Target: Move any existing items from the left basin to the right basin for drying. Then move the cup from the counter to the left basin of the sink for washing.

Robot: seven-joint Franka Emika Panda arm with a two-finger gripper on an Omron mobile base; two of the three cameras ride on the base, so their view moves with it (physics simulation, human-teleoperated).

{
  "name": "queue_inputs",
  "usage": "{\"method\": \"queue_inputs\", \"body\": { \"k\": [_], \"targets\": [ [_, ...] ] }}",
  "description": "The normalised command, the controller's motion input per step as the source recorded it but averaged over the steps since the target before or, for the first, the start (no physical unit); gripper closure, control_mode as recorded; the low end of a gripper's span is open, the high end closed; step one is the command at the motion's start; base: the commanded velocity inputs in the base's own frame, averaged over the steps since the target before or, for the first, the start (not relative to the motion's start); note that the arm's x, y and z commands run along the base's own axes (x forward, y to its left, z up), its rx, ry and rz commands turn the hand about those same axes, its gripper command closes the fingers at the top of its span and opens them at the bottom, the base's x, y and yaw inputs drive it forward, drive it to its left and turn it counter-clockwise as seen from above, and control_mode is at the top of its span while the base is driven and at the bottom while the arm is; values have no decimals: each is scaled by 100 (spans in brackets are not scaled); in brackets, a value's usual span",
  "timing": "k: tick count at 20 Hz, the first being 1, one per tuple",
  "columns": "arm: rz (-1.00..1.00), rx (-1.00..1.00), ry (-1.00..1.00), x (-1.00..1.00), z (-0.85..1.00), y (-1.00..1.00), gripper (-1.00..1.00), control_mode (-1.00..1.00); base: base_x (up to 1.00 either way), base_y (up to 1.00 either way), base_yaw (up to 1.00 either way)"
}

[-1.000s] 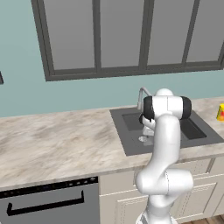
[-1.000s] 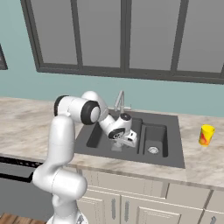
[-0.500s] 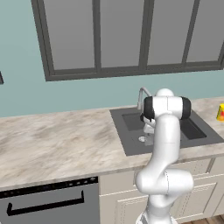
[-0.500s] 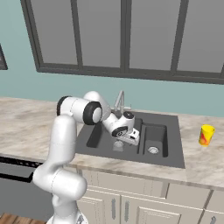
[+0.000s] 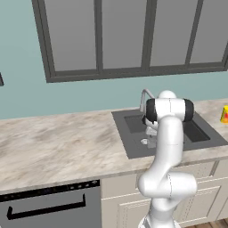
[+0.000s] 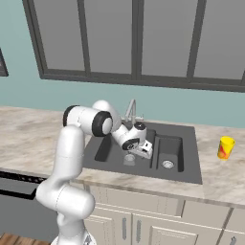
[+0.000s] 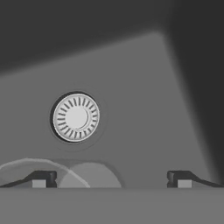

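My gripper [image 7: 111,178] hangs open low over the floor of the dark sink [image 6: 191,174], at the right side of the left basin [image 6: 103,148] near the divider. The round silver drain [image 7: 75,117] lies ahead of it. The faint glassy item [image 7: 83,174] sits on the floor by my left fingertip [image 7: 41,178], and nothing is clamped. From the right base the gripper [image 6: 147,152] shows beside the right basin [image 6: 170,148]. The yellow cup [image 6: 225,147] [image 5: 225,114] stands on the counter [image 6: 28,134], right of the sink.
The thin curved silver tap [image 6: 130,107] rises behind the sink, close to my forearm. Basin walls close in on the hand to the right and ahead. A dishwasher front [image 5: 49,205] sits under the counter at the left. Windows run along the back wall.
The hand has shifted a little to the right inside the sink, toward the divider. The cup has stayed in place.
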Motion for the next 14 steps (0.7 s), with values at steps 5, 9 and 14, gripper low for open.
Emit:
{"method": "queue_inputs", "body": {
  "k": [5, 9, 14],
  "targets": [
    [0, 0, 0, -22, -41, 0, 100, -100, 0, 0, 0],
    [0, 0, 0, -28, -39, 0, 100, -100, 0, 0, 0],
    [0, 0, 0, -28, -34, 0, 100, -100, 0, 0, 0]
  ]
}}
